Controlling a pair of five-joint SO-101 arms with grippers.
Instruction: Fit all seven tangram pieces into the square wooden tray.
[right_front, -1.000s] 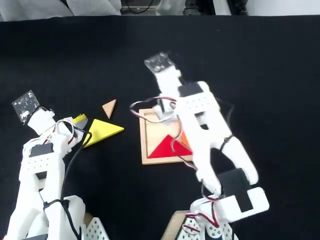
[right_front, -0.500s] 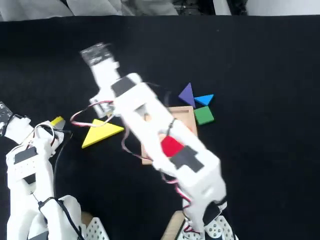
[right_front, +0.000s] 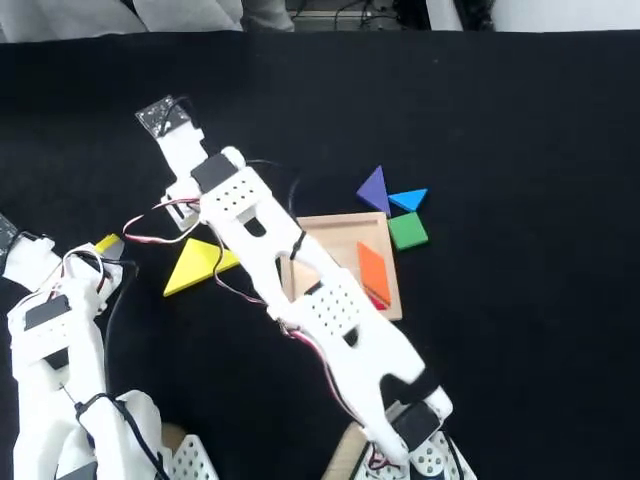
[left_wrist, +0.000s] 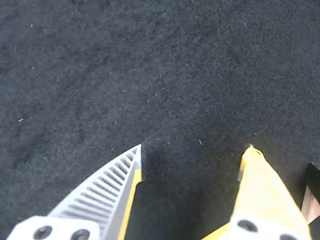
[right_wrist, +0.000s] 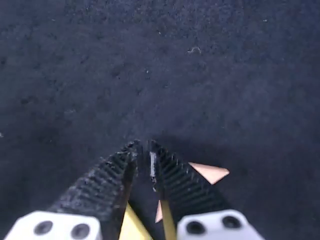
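Note:
The square wooden tray (right_front: 335, 235) lies mid-table with an orange piece (right_front: 373, 272) and a sliver of a red piece (right_front: 377, 298) in it. A purple triangle (right_front: 375, 188), a blue triangle (right_front: 408, 199) and a green square (right_front: 408, 230) sit just past its far right corner. A big yellow triangle (right_front: 198, 266) lies left of the tray. My right arm (right_front: 240, 210) stretches across the tray's left side. Its gripper (right_wrist: 142, 146) is shut just above the cloth, beside a small tan triangle (right_wrist: 210, 172). My left gripper (left_wrist: 192, 152) is open over bare cloth, left of the yellow triangle.
Black cloth covers the table (right_front: 520, 120). My left arm (right_front: 55, 330) stands at the near left. The right arm's long links cover the tray's near left part. Bare cloth stretches along the far side and to the right.
My right arm has swung left from over the tray to the tan triangle, uncovering the purple, blue and green pieces. My left arm has drawn back to the left.

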